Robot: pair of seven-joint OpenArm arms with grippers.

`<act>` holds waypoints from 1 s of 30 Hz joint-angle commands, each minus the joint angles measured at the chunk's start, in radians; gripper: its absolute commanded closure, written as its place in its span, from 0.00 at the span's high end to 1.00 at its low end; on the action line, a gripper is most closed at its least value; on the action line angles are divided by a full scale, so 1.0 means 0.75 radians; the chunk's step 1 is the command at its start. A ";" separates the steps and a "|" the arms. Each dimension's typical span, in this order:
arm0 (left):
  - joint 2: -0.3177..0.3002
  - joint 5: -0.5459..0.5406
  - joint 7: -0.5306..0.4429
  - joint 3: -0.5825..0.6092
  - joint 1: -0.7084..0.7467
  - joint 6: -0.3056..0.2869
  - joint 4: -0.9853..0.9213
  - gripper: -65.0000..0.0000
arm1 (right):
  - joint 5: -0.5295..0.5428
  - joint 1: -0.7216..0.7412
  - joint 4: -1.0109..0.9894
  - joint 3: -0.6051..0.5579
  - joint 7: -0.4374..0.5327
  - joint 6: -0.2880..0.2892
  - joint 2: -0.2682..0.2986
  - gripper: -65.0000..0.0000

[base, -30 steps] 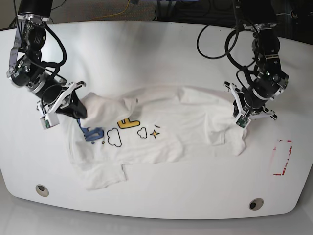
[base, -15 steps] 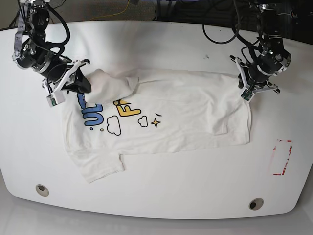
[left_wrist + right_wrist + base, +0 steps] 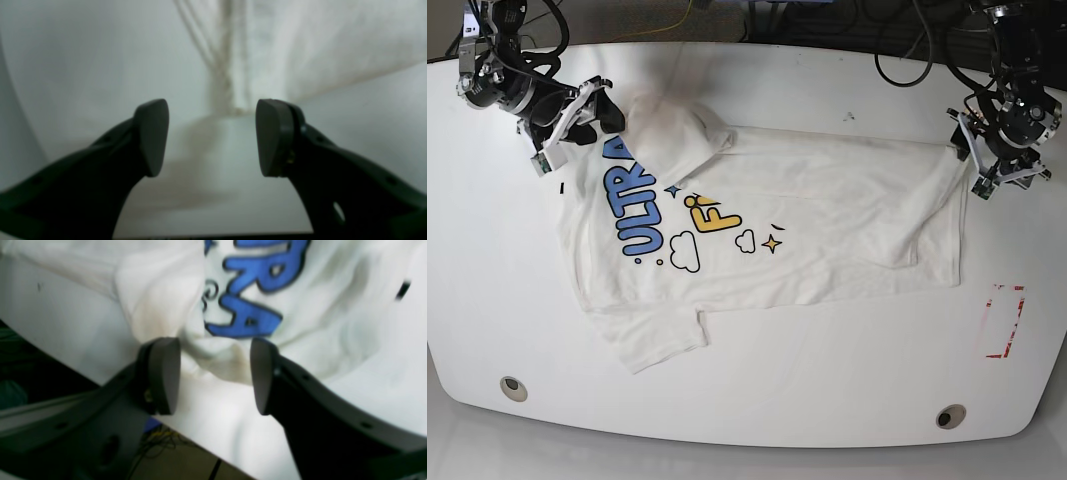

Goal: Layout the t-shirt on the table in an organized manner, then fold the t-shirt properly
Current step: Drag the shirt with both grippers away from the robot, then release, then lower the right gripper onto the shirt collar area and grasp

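T-shirt [image 3: 827, 220] spread across the table [image 3: 757, 400]; right gripper [image 3: 577, 118] at its left end, left gripper [image 3: 992, 160] at its right.

Base view: high, looks steeply down on whole table [image 3: 757, 400], both arms at far corners. Left wrist view: very close, looks past own fingers [image 3: 151, 136] at t-shirt [image 3: 300, 43] hem. Right wrist view: close, looks past own fingers [image 3: 165, 373] at blue print, table edge. Shared: t-shirt, tabletop.

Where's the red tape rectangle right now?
In the base view, the red tape rectangle sits near the table's right edge, beyond the t-shirt's hem.
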 commanded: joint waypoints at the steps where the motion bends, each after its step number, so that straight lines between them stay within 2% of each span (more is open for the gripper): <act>1: -0.016 -0.003 -0.011 -0.027 -0.008 -0.001 0.026 0.60 | 0.015 -0.010 0.024 0.016 0.029 0.007 0.030 0.60; 8: -0.043 -0.003 -0.011 -0.057 -0.012 -0.001 0.026 0.61 | 0.015 -0.049 0.024 0.016 0.029 0.005 0.128 0.75; 11: -0.047 -0.003 -0.011 -0.057 -0.045 -0.001 0.030 0.61 | 0.015 -0.047 0.024 0.018 0.029 0.005 0.161 0.78; 16: -0.041 -0.003 -0.011 -0.086 -0.121 -0.001 0.061 0.61 | 0.019 -0.022 0.024 0.049 0.037 0.005 0.200 0.78; 22: -0.033 -0.009 -0.017 -0.102 -0.248 -0.001 0.083 0.61 | 0.021 0.100 0.030 0.100 0.039 0.015 0.147 0.78; 25: 0.012 -0.009 -0.019 -0.102 -0.325 -0.001 0.083 0.61 | 0.021 0.199 0.026 0.096 0.037 0.015 0.114 0.78; 30: 0.041 -0.007 -0.019 -0.096 -0.403 -0.001 0.083 0.61 | 0.017 0.352 0.012 0.055 0.031 0.015 0.018 0.78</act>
